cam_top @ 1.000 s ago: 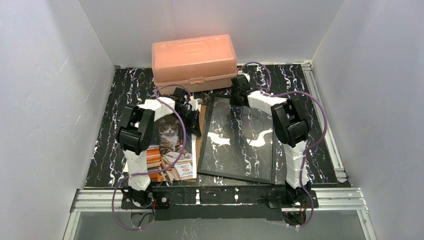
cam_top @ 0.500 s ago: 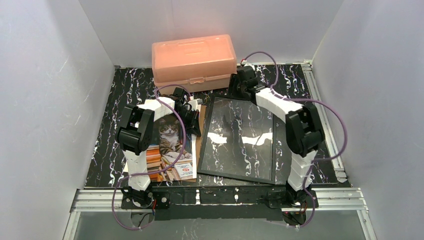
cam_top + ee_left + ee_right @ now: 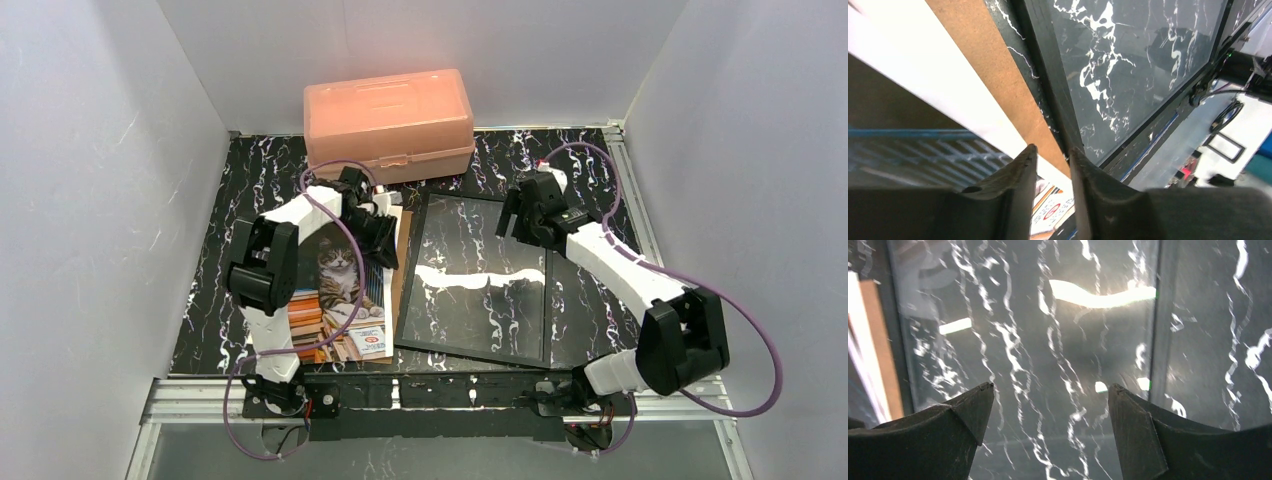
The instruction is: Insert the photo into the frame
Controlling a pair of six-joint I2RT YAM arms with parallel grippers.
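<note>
The photo lies picture side up on the dark marbled desk, with the cat towards the far end and the stacked books nearer the arm bases. Most of it lies below and to the near side of the left hand, which reaches over its far right corner. This hand is narrow: its two dark fingers leave only a slim gap. I cannot tell whether any sheet is pinched in that gap.

In the left wrist view, a white strip runs just beyond the fingertips, then the brown board, then a black rail of the frame. The three lie side by side. The frame lies flat on the desk to the right of the left hand, and its clear pane shows the marbling and a bright reflection.

Beyond both hands, the peach box stands against the back wall.

The right hand hangs over the far right part of the pane, near the frame's right rail. It is spread wide with nothing between its fingers
</note>
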